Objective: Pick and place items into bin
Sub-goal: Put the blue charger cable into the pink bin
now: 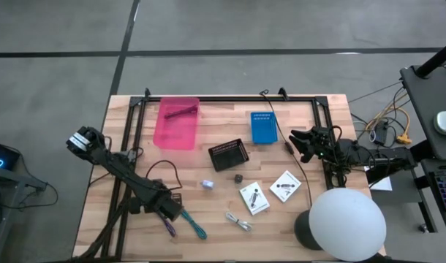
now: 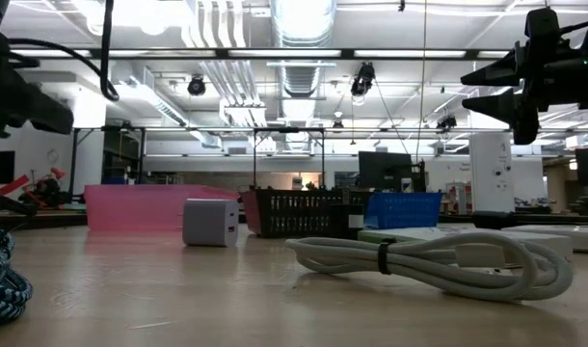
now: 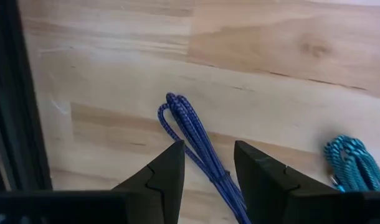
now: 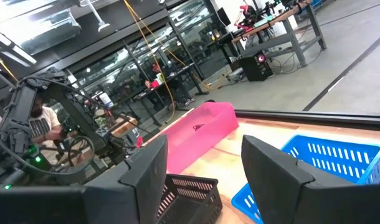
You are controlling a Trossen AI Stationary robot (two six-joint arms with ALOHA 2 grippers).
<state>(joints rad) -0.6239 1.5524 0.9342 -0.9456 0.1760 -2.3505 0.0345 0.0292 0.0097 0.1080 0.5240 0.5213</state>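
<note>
While the left gripper [image 3: 207, 177] hangs low over the near left part of the tabletop [image 1: 135, 226], its jaws stand spread on either side of a dark blue braided cable [image 3: 196, 146], not yet pinching it. That cable looks light and limp; a judgement only, but it would droop from a grip at one end, so the bundled middle, where the strands run together, seems the better hold. Just beside it lies a teal braided cable [image 1: 194, 225], equally soft.

Farther in, near the middle, a coiled white cable [image 2: 439, 262] lies on the wood, then a small white charger block [image 2: 212, 223], a small dark knob [image 1: 237, 177] and two white flat packets [image 1: 254, 197], thin and likely slippery, best taken by an edge.

Beyond these stand a black basket [image 1: 229, 155], a blue bin [image 1: 262, 127] and a pink bin [image 1: 177, 123] that already holds a dark stick-like thing.

At the far right the right gripper [image 1: 302, 143] waits raised, jaws spread and empty.
</note>
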